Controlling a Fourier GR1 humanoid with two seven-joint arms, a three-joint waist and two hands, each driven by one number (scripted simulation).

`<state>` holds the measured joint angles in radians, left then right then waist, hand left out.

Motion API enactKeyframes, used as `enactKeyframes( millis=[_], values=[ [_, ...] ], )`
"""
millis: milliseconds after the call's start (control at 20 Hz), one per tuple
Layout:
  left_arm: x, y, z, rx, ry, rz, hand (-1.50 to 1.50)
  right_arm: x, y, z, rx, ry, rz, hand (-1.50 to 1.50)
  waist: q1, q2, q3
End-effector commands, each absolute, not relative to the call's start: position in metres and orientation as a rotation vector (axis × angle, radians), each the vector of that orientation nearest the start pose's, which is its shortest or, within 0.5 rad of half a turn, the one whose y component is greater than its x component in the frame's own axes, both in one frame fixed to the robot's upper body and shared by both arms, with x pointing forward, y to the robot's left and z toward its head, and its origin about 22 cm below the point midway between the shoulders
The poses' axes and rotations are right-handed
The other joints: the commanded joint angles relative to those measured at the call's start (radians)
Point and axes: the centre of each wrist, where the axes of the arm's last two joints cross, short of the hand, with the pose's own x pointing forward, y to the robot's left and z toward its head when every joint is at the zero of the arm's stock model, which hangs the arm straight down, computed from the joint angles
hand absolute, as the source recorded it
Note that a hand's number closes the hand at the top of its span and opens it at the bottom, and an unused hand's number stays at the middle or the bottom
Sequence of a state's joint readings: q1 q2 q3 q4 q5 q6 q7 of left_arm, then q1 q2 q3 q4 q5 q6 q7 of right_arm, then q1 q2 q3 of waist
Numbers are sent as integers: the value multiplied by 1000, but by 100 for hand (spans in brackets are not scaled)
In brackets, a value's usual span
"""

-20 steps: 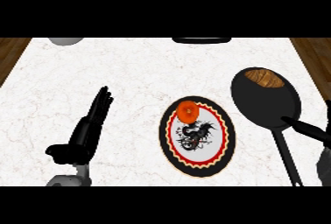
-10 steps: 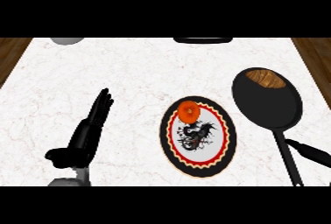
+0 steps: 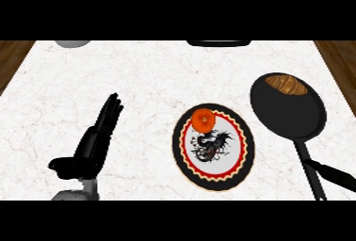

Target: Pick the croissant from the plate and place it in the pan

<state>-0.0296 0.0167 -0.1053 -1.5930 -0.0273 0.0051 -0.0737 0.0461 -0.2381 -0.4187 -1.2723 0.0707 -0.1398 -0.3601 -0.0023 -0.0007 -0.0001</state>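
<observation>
One croissant [image 3: 286, 84], brown, sits inside the one black pan [image 3: 287, 112], up at the pan's far edge. Pan is on the right side of the white marble counter [image 3: 139, 70], its long handle [image 3: 309, 167] running down toward the lower edge of the view.

One plate [image 3: 213, 176] left of the pan, near it but apart: black rim, red scalloped ring, white centre with a dark dragon-like figure. One small orange round item [image 3: 204, 119] lies on the plate's far part. No croissant on the plate.

Two hands in view. Left hand [image 3: 93, 143] is at lower left over the counter, fingers straight and together, pointing away toward the top of the view, edge-on, holding nothing, well apart from the plate. Grey forearm [image 3: 75, 194] shows just below it at the lower edge.

Right hand [image 3: 336, 175] is at the lower right corner, only a dark sliver of it visible, just beside the pan handle's lower stretch; cannot tell if it touches the handle, cannot tell how it is set, and it visibly carries nothing.

At the top edge: one grey rounded object [image 3: 72, 43] at the left, cut off by the edge, and one black flat object [image 3: 219, 43] near the middle, also cut off. Brown wood shows at both upper corners beyond the counter.
</observation>
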Motion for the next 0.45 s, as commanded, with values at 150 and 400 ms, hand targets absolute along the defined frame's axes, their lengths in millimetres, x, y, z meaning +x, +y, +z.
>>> enactKeyframes(
  millis=[150,400],
  values=[
    [245,207,14,-50,-1683,-120,0,207,-389,-38,-755,-1549,-88,-150,2,0,0],
    [254,215,14,-62,-1678,-139,0,186,-401,-45,-855,-1569,-43,-150,0,1,0]
  ],
)
